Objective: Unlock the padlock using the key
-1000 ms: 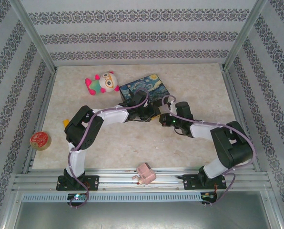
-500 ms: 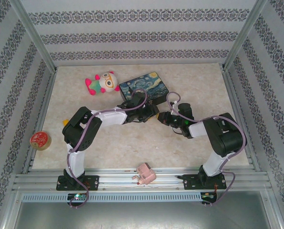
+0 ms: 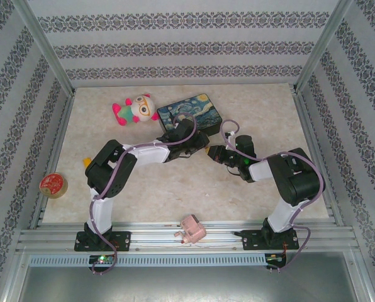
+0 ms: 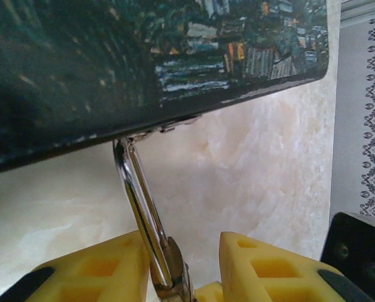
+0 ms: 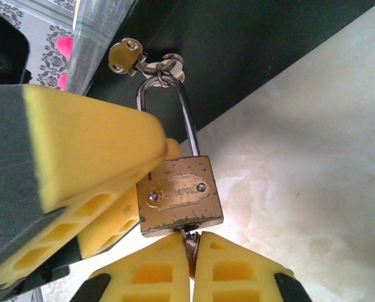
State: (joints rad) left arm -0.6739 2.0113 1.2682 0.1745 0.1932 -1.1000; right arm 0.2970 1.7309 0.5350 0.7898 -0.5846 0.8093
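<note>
The right gripper (image 5: 192,257) has its two yellow fingers pressed together on the key (image 5: 190,241). The key's blade runs up into the underside of the padlock (image 5: 180,196), at the body's 6 o'clock. At 9 o'clock of the brass body, the left arm's yellow fingers (image 5: 93,151) come in from the side, and the upper one touches the body's top corner.

In the left wrist view, the left gripper (image 4: 184,244) stands part open with the padlock between its fingers. One finger lies close against the shackle (image 4: 140,201), while bare table shows between the lock and the other finger. It looks to be steadying the lock, not clamping it.

Further out, the shackle rises to 12 o'clock and hooks through the small metal hasp (image 5: 163,64) on the dark side of the painted tin box (image 3: 190,113), so the lock hangs off the box above the table. In the top view, both grippers meet at the box's 6 o'clock edge.

As for progress, the key appears to be in the keyway and gripped, so reaching and inserting look done. The one shackle leg that shows is seated in the body, so the lock reads as not yet open. What is left is to turn the key while the body is held steady, then let the shackle spring free.
</note>
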